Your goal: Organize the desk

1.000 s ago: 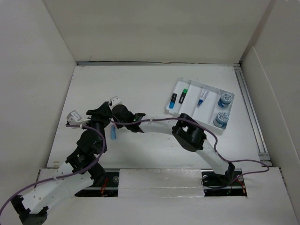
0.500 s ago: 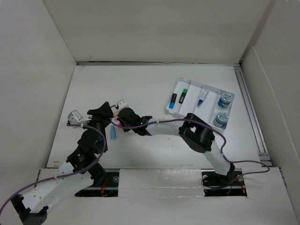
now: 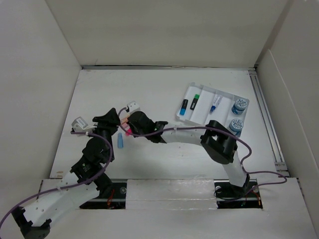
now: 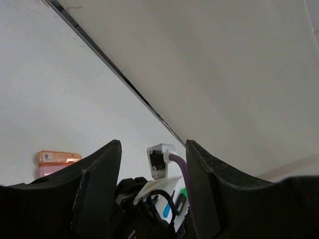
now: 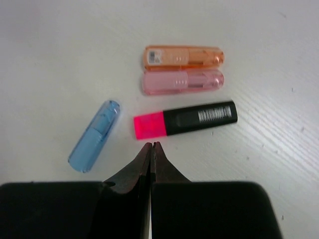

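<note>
On the white desk (image 3: 149, 89) lie a black highlighter with a pink cap (image 5: 184, 119), a blue translucent marker (image 5: 93, 135), an orange one (image 5: 183, 56) and a pink translucent one (image 5: 182, 82). My right gripper (image 5: 151, 145) is shut and empty, its tips just short of the pink cap. In the top view it (image 3: 127, 127) hovers by the pink highlighter (image 3: 128, 132) and the blue marker (image 3: 120, 141). My left gripper (image 3: 110, 119) is open and empty right beside it. In the left wrist view it (image 4: 153, 144) frames the right wrist, and the orange marker (image 4: 59, 157) shows at left.
A white compartment tray (image 3: 205, 112) stands at the right rear. It holds a blue highlighter (image 3: 184, 107), a green one (image 3: 195, 101), a pen (image 3: 216, 103) and two blue-and-white rolls (image 3: 239, 105). White walls border the desk. The two arms are close together at mid-left.
My right gripper has drawn back to the right, and the pink-capped highlighter now shows on the desk beside it. The left arm has stayed put.
</note>
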Available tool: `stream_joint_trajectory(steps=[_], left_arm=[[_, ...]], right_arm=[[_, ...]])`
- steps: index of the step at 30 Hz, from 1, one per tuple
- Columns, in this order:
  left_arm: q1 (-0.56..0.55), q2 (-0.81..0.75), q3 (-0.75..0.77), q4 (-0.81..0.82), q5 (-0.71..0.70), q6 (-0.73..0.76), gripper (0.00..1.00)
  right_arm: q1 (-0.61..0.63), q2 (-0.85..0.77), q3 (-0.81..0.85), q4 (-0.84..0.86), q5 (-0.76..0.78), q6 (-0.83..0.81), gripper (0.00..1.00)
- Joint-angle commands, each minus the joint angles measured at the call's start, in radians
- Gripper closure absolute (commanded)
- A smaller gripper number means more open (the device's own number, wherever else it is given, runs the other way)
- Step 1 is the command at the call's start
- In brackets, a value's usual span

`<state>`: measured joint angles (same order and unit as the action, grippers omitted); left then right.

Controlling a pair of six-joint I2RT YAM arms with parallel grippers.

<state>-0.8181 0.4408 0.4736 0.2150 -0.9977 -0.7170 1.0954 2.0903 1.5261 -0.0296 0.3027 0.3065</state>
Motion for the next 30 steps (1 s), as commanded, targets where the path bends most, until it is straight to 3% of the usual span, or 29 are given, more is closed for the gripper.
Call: stream_joint_trajectory(steps=[1, 8, 14, 30], left_arm=[[-0.006, -0.016, 0.01, 0.029, -0.002, 0.007, 0.5], [-0.006, -0.017, 0.005, 0.032, -0.002, 0.008, 0.5], [-0.006, -0.019, 0.005, 0.034, -0.009, 0.008, 0.5], [-0.006, -0.005, 0.008, 0.038, 0.005, 0.011, 0.5]], right_arm=[[0.003, 0.049, 0.118, 0.059, -0.036, -0.014, 1.0], [-0.008, 0.172, 0.265, 0.033, -0.122, -0.018, 1.0], [-0.008, 0.203, 0.259, 0.034, -0.151, -0.006, 1.0], [-0.026, 0.051, -0.013, 0.059, -0.056, 0.017, 1.0]])
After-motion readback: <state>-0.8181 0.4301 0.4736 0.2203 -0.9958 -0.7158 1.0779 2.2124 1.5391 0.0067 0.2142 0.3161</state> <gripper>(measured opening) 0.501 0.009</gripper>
